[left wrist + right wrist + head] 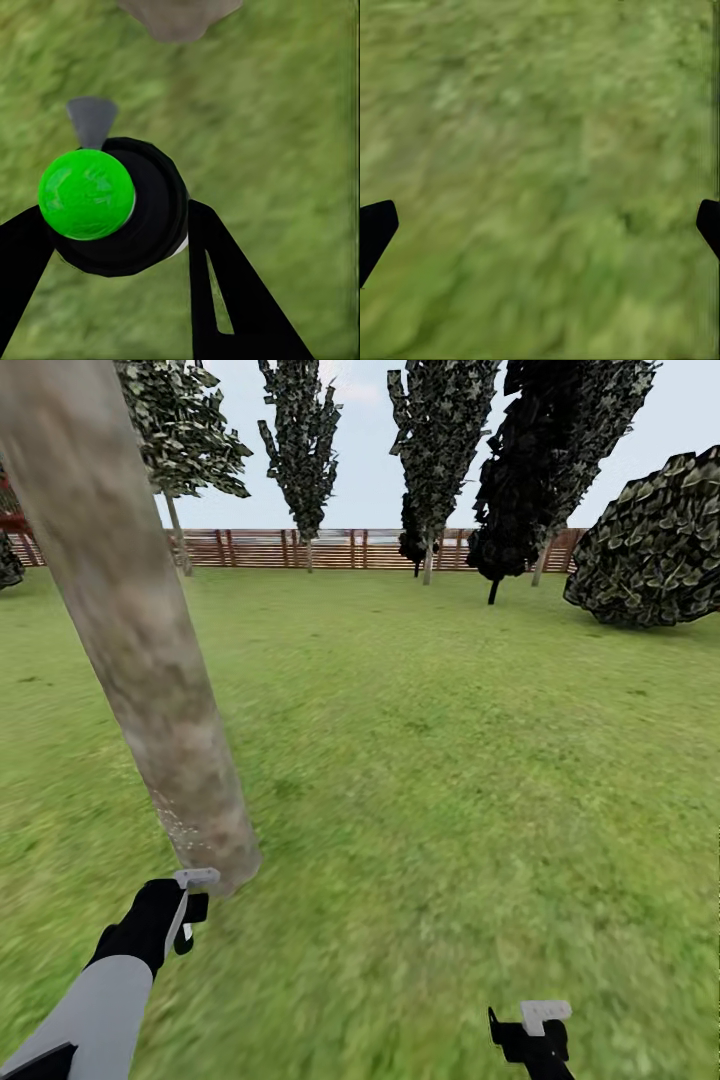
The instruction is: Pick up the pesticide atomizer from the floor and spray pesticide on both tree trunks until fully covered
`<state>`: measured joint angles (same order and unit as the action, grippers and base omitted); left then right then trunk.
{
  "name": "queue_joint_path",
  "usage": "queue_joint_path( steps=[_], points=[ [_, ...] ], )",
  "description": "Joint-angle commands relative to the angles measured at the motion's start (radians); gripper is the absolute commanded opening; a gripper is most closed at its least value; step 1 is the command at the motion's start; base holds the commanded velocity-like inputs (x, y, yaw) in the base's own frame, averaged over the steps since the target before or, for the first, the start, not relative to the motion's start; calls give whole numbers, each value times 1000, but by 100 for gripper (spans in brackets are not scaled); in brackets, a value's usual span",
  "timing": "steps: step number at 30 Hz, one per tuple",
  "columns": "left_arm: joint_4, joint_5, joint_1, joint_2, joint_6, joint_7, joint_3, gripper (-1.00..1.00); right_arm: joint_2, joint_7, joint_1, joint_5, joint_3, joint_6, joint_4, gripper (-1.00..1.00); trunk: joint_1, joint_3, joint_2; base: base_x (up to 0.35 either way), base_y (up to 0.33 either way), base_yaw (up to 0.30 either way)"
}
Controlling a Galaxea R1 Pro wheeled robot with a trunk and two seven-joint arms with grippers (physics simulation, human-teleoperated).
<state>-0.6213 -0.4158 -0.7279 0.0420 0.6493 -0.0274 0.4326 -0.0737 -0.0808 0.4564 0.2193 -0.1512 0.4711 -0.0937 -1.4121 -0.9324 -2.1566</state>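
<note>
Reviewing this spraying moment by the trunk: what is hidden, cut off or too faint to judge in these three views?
- Tree trunk: top cut by the head view's upper edge; far side hidden, so full coverage cannot be judged.
- Faint speckles low on it: too small to identify.
- Pesticide atomizer: in the left wrist view, its body hides behind its own top.
- Right gripper: fingers cut by the right wrist view's side edges.
- Second task tree: cannot be identified.

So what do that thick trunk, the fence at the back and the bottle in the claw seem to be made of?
The trunk looks like rough bark: matte, mottled grey-brown. The fence looks like wood, given its reddish-brown horizontal slats. The bottle in the left claw seems to be smooth plastic: a black body and a bright green rounded top with a faint sheen, though a render leaves this uncertain.
</note>
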Motion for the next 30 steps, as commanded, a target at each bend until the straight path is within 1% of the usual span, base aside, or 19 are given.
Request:
queue_joint_path(
  steps=[1,10,20,30],
  points=[
    [-2,-4,-1,-1,4,-3,3,-100,0,-3,1,11,-7,3,1,100,0,-1,0,125,-261,2],
    [-2,-4,-1,-1,4,-3,3,-100,1,-3,1,11,-7,4,0,100,0,-1,0,113,-263,0],
    [-2,-4,-1,-1,4,-3,4,-100,2,-4,1,11,-7,4,0,100,0,-1,0,105,-264,265],
    [-2,-4,-1,-1,4,-3,5,-100,2,-3,1,11,-7,4,0,100,0,-1,0,19,-276,277]
  ],
)
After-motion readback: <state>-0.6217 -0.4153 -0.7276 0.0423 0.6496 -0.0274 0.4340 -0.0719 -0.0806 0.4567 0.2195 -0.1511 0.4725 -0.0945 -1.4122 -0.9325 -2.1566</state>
